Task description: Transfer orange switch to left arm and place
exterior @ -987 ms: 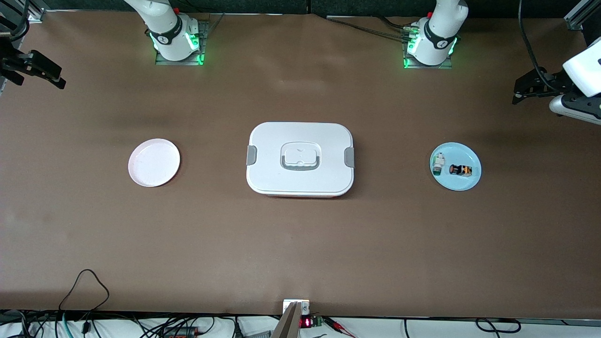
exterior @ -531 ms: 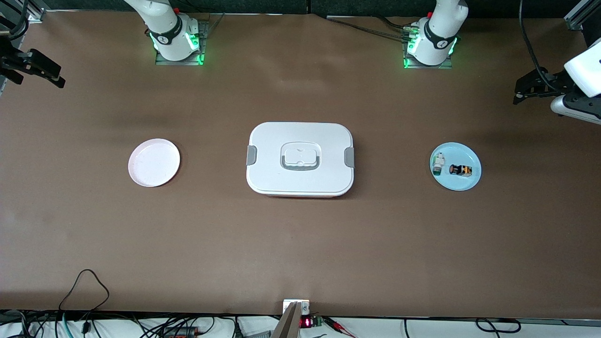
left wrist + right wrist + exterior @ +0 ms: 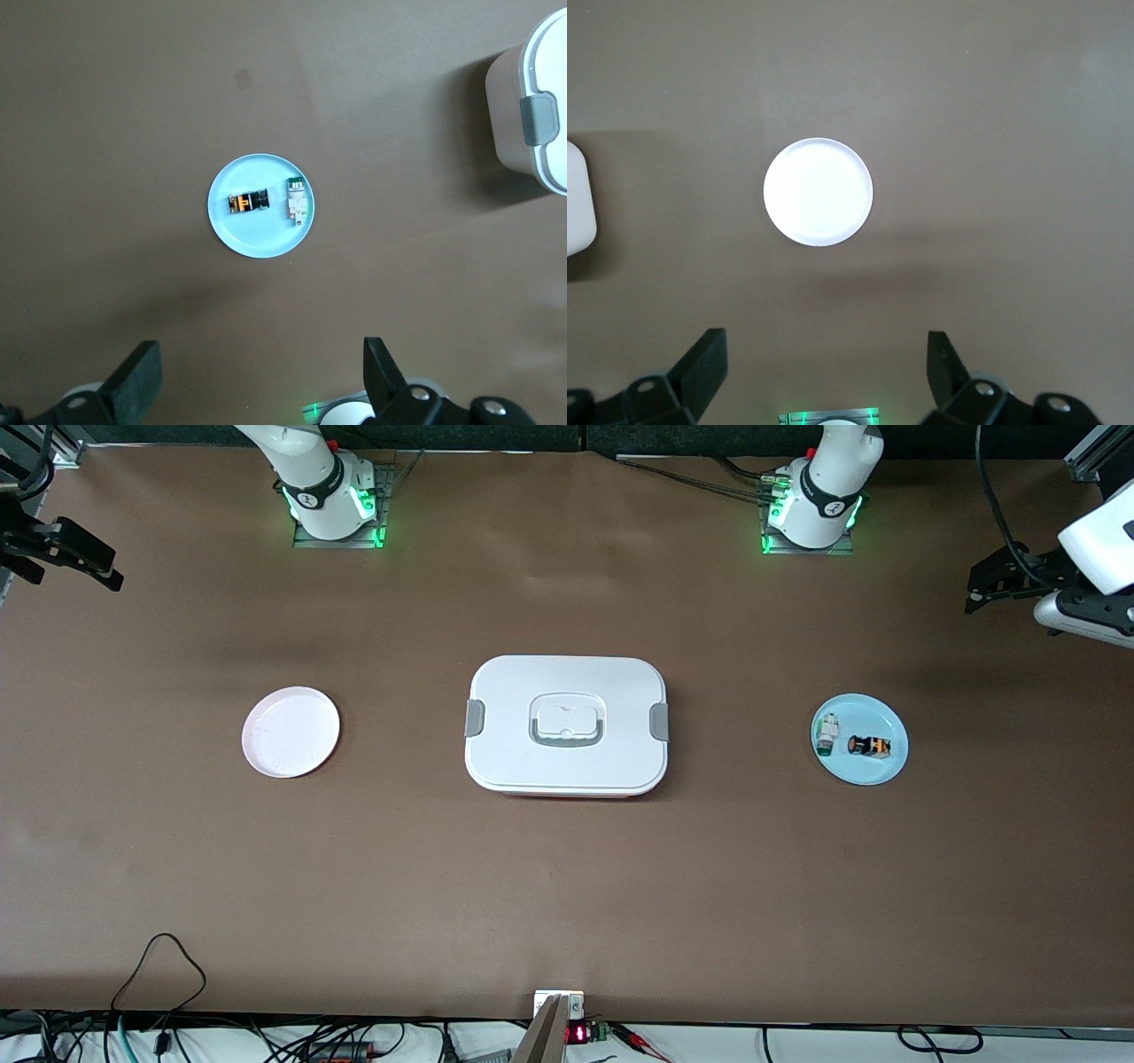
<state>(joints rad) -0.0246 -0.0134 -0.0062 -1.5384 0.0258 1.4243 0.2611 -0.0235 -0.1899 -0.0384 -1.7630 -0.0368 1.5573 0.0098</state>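
A: What is lying nearest the front camera on the worktop (image 3: 567,886)?

B: The three main things are sitting in a row at much the same depth. The box (image 3: 566,724) is resting shut in the middle, the white plate (image 3: 291,732) is lying toward the right arm's end, and the blue plate (image 3: 860,740) is lying toward the left arm's end.

A: And the orange switch?

B: The orange switch (image 3: 868,746) is lying on its side on the blue plate, just beside a small white-and-green component (image 3: 827,734), the two apart.

A: What are the pincers doing?

B: Both are hanging high in the air, holding nothing. The left pincer (image 3: 257,376) is hovering with fingers spread wide over the worktop at the left arm's end. The right pincer (image 3: 824,372) is also spread wide, over the right arm's end.
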